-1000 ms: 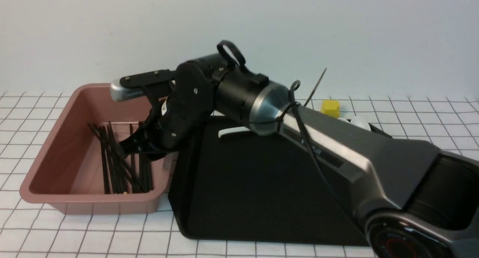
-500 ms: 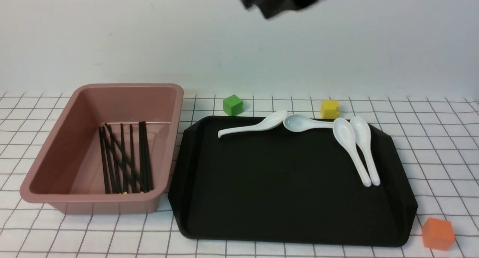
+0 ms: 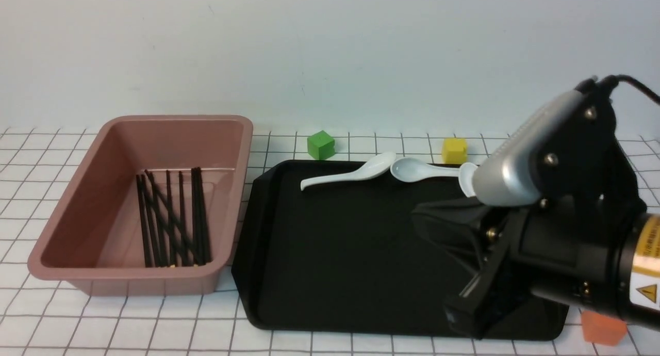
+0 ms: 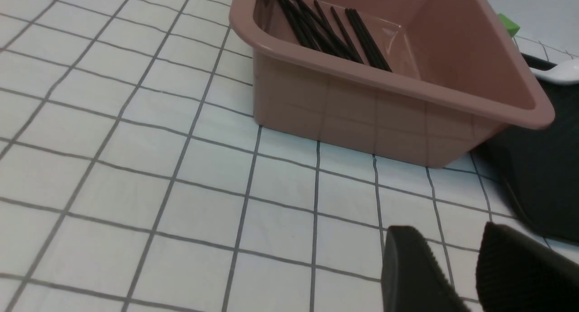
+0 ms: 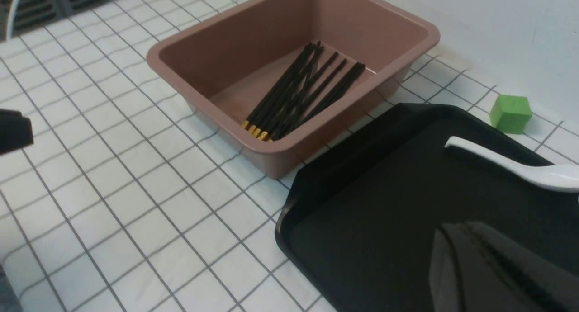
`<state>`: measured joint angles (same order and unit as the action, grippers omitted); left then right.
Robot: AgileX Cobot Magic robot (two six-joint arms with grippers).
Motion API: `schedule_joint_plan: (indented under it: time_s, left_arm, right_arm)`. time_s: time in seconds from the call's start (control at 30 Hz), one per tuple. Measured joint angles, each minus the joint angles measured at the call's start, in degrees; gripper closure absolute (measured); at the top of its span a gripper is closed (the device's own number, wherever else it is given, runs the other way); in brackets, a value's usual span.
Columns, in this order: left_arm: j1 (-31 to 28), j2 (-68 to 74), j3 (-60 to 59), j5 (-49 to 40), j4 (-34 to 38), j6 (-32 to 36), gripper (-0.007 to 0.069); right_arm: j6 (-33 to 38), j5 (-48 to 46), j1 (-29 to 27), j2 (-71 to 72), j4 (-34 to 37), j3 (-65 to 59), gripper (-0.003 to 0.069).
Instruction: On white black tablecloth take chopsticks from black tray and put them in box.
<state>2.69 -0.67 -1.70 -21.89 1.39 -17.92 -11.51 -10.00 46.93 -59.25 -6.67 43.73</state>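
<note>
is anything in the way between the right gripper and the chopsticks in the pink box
Nothing visible: only bare black tray lies between the right gripper and the box holding the chopsticks. The white spoons lie along the tray's far edge.

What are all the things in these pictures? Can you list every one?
tablecloth: one, white with a thin black grid, under everything
box: one, dusty pink, on the cloth left of the tray
chopsticks: a crossed bunch, too overlapped to count, black with yellowish ends, lying in the box
black tray: one, black, on the cloth right of the box
spoons: three showing, white, along the tray's far edge; the arm may hide more
green cube: one, on the cloth behind the tray
yellow cube: one, on the cloth behind the spoons
orange cube: one, by the tray's near right corner, partly hidden
wall: plain, pale, at the back
left gripper: black, open, empty, above the cloth
right gripper: black, over the tray
</note>
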Motion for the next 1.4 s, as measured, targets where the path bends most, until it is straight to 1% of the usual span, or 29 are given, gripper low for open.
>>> schedule_joint_plan:
  time_s: [0.47, 0.57, 0.63, 0.7, 0.77, 0.8, 0.83, 0.87, 0.93, 1.07, 1.1, 1.13, 1.27, 1.4]
  left_arm:
    - [0.0, 0.0, 0.0, 0.0, 0.0, 0.0, 0.0386]
    - [0.0, 0.0, 0.0, 0.0, 0.0, 0.0, 0.0386]
    - [0.0, 0.0, 0.0, 0.0, 0.06, 0.0, 0.0386]
    - [0.0, 0.0, 0.0, 0.0, 0.06, 0.0, 0.0386]
    - [0.0, 0.0, 0.0, 0.0, 0.12, 0.0, 0.0386]
    - [0.0, 0.0, 0.0, 0.0, 0.12, 0.0, 0.0386]
    - [0.0, 0.0, 0.0, 0.0, 0.12, 0.0, 0.0386]
    - [0.0, 0.0, 0.0, 0.0, 0.12, 0.0, 0.0386]
    - [0.0, 0.0, 0.0, 0.0, 0.12, 0.0, 0.0386]
    - [0.0, 0.0, 0.0, 0.0, 0.12, 0.0, 0.0386]
    - [0.0, 0.0, 0.0, 0.0, 0.17, 0.0, 0.0386]
    - [0.0, 0.0, 0.0, 0.0, 0.15, 0.0, 0.0386]
    - [0.0, 0.0, 0.0, 0.0, 0.15, 0.0, 0.0386]
    - [0.0, 0.0, 0.0, 0.0, 0.15, 0.0, 0.0386]
  right_arm:
    - [-1.64, -0.33, 0.0, 0.32, 0.0, -0.26, 0.0651]
    - [-1.8, 2.02, -0.46, 0.68, 0.38, -1.89, 0.0647]
    - [-1.8, 4.89, -2.08, 2.34, 0.84, -4.92, 0.0645]
    - [-1.8, 8.22, -4.76, 5.06, 1.17, -7.76, 0.0644]
    - [-1.14, 12.2, -10.66, 12.36, 1.5, -14.34, 0.0641]
    - [-1.07, 12.42, -11.18, 13.05, 1.5, -15.47, 0.0641]
    - [-0.26, 12.79, -16.15, 19.96, 1.72, -20.04, 0.0637]
    - [0.12, 12.79, -18.5, 23.32, 1.77, -22.99, 0.0636]
    - [0.91, 11.9, -25.17, 33.08, 1.98, -28.66, 0.0635]
    - [1.49, 7.05, -35.74, 47.6, 3.33, -37.19, 0.0635]
    - [1.49, 7.05, -35.74, 48.29, 3.43, -37.53, 0.0635]
    - [1.49, 3.34, -39.58, 53.67, 4.36, -39.88, 0.0633]
    - [1.49, -3.45, -44.3, 59.4, 4.91, -43.36, 0.0626]
    - [1.64, -6.25, -45.09, 59.77, 4.96, -45.11, 0.0622]
